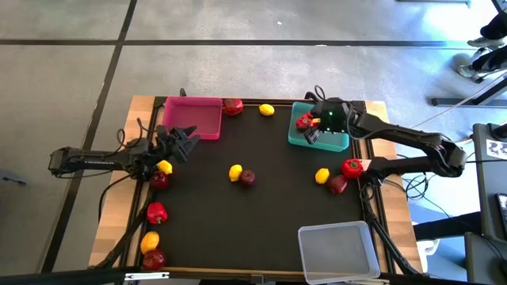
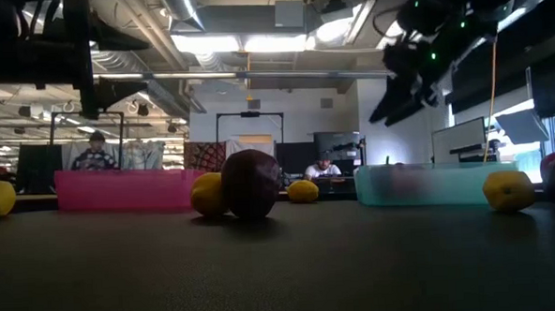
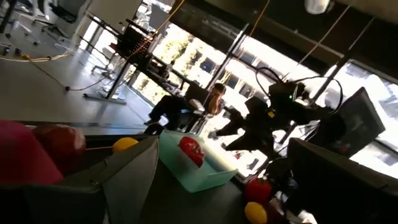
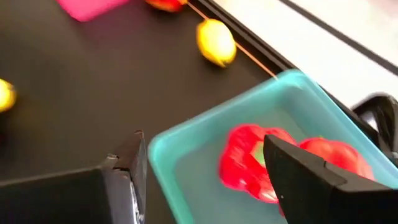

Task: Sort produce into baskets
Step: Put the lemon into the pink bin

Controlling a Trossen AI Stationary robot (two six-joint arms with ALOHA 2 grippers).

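**Operator:** How far along is the sort?

**Reference:** You are at an early stage. The teal basket (image 1: 337,143) holds two red peppers (image 4: 249,163); the right wrist view shows them side by side. The pink basket (image 1: 194,117) and the clear basket (image 1: 337,252) show no produce inside. The rest lies loose on the worktop (image 1: 261,214): a lemon (image 1: 235,172) touching an apple (image 1: 248,178) near the middle, a lemon (image 1: 267,110) by the far edge, a mixed group just beside the teal basket, and several pieces along the left side.

**Operator:** What are the grippers doing?

**Reference:** Your right gripper (image 4: 205,177) hangs over the teal basket with its jaws parted and nothing between them; judge this as a release just completed. Your left gripper (image 1: 184,142) waits beside the pink basket, jaws wide apart, empty.

**Operator:** Any labels to log?

**Reference:** None legible. No writing or brand can be read on baskets, produce or arms.
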